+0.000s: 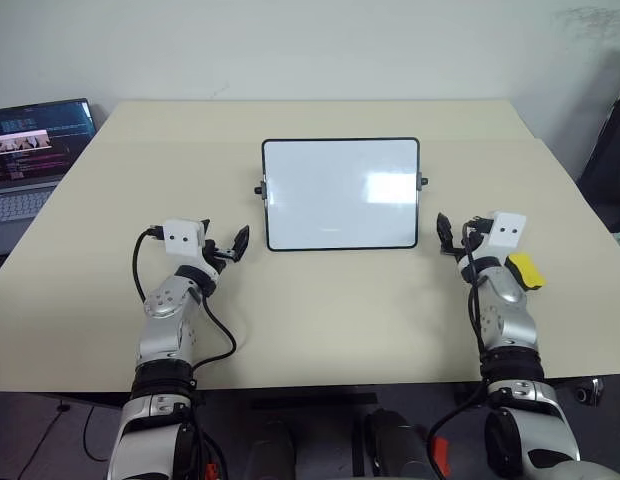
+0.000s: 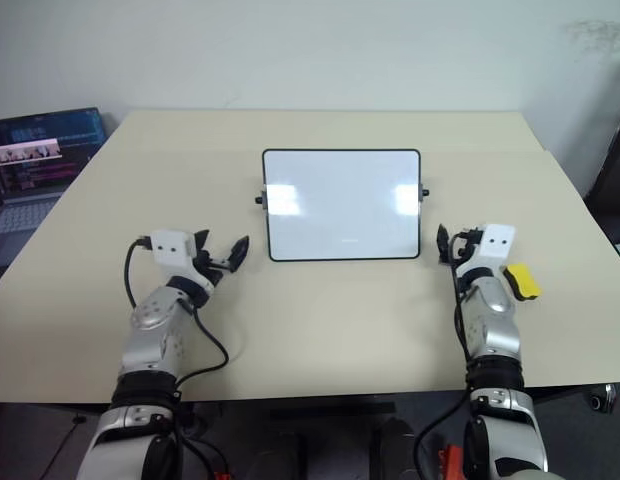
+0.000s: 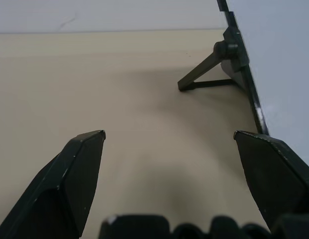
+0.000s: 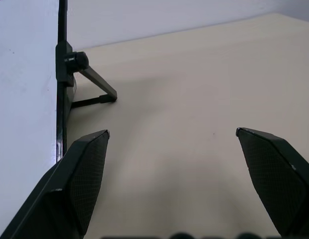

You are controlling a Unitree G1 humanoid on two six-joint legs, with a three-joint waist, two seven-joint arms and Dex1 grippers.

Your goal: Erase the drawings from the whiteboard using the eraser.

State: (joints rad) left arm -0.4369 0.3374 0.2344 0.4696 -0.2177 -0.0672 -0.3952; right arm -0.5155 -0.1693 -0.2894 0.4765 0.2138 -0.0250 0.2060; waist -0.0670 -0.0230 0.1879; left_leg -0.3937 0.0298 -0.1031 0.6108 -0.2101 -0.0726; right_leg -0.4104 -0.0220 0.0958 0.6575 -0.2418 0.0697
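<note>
The whiteboard [image 1: 340, 193] stands tilted on its black stand at the middle of the beige table [image 1: 310, 310]. Its drawings are too faint to read; I make out just a tiny dark mark [image 2: 348, 240] near the lower edge. My left gripper [image 1: 225, 245] is open just off the board's lower left corner, nothing between its fingers [image 3: 79, 169]. Off the lower right corner, my right gripper [image 1: 460, 232] is also open and empty. The yellow eraser [image 1: 526, 270] lies on the table beside my right wrist, on its outer side and behind the fingertips.
An open laptop [image 1: 35, 150] sits on a separate surface beyond the table's left edge. The board's black stand leg [image 3: 199, 79] and side knob [image 4: 77, 61] jut out at each side. A wall runs behind the table.
</note>
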